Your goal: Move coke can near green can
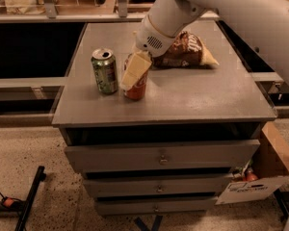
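Note:
The red coke can (pixel 138 90) stands on the grey cabinet top (pixel 192 95), just right of the green can (pixel 105 71), with a narrow gap between them. My gripper (pixel 134 78) comes down from the upper right and is open around the coke can. One pale finger (pixel 135 70) lies across the can's front and hides its upper part; the other finger is hidden behind it. The green can stands upright, its silver top with the opened tab showing.
A brown snack bag (pixel 183 54) lies behind the cans, under my white arm (pixel 221 8). The cabinet has drawers (pixel 161 155) below its top. A cardboard box (pixel 279 162) sits on the floor at the right, and a black stand leg (pixel 31 196) at the lower left.

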Robot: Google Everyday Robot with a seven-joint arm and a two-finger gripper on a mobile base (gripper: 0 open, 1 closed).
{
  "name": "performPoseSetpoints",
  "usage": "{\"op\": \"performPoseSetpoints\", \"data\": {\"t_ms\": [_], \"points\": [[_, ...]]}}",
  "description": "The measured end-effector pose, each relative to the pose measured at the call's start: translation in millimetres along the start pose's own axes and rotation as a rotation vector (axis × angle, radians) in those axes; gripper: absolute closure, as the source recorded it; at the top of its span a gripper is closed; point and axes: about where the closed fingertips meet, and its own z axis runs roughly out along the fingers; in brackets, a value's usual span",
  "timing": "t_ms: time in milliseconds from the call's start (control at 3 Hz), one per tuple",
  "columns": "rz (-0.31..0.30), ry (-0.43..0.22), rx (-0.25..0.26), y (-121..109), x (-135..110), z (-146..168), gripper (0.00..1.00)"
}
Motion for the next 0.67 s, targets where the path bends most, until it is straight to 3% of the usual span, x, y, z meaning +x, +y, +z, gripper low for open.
{"op": "performPoseSetpoints", "data": {"t_ms": [333,667], "points": [[0.102,0.055,0.006,-4.7,2.9,3.0,0.00],[0.102,0.055,0.006,-4.7,2.9,3.0,0.00]]}}
